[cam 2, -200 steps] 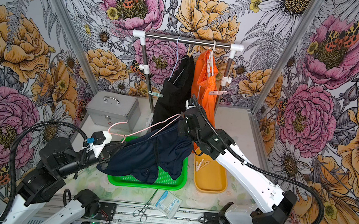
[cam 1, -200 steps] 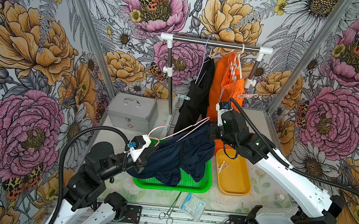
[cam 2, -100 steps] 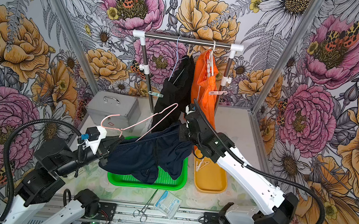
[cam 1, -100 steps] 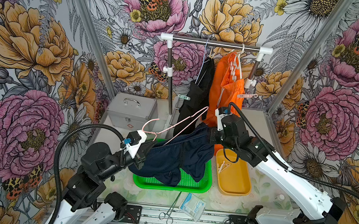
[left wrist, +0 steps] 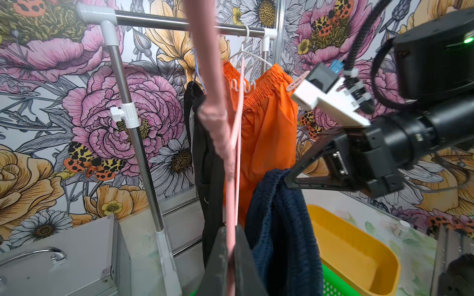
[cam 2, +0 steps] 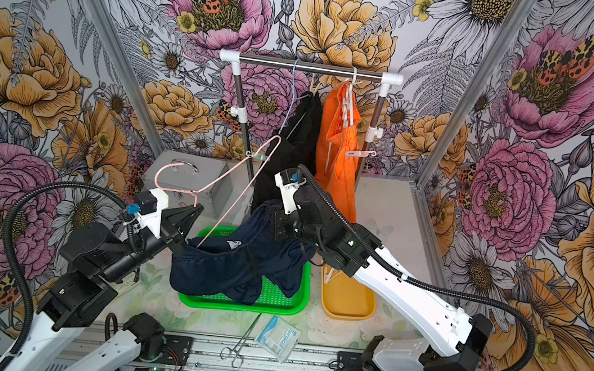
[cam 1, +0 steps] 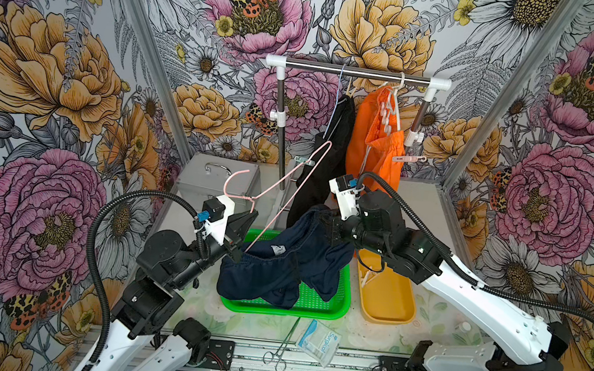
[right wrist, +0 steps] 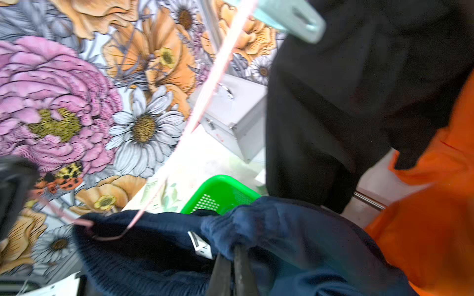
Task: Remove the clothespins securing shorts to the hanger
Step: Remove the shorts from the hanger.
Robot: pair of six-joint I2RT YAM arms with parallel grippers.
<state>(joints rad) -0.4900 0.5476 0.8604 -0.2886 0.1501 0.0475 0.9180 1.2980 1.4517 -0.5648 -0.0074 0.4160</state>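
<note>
Rail (cam 1: 374, 75) is carrying black shorts (cam 1: 335, 149) and orange shorts (cam 1: 370, 156), work remaining; navy shorts (cam 1: 279, 271), apparently unpinned, are draping over the green tray (cam 1: 345, 300), right gripper (right wrist: 232, 252) pinching their waistband shut, left gripper (left wrist: 230, 238) clamping the pink hanger (left wrist: 202, 51); a pink clothespin (cam 1: 408, 159) is gripping the orange pair.

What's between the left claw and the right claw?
The navy shorts, stretched over the green tray; both top views show it. The right claw pinches the waistband; the left claw grips the pink hanger, whose lower end sits inside the shorts.
</note>
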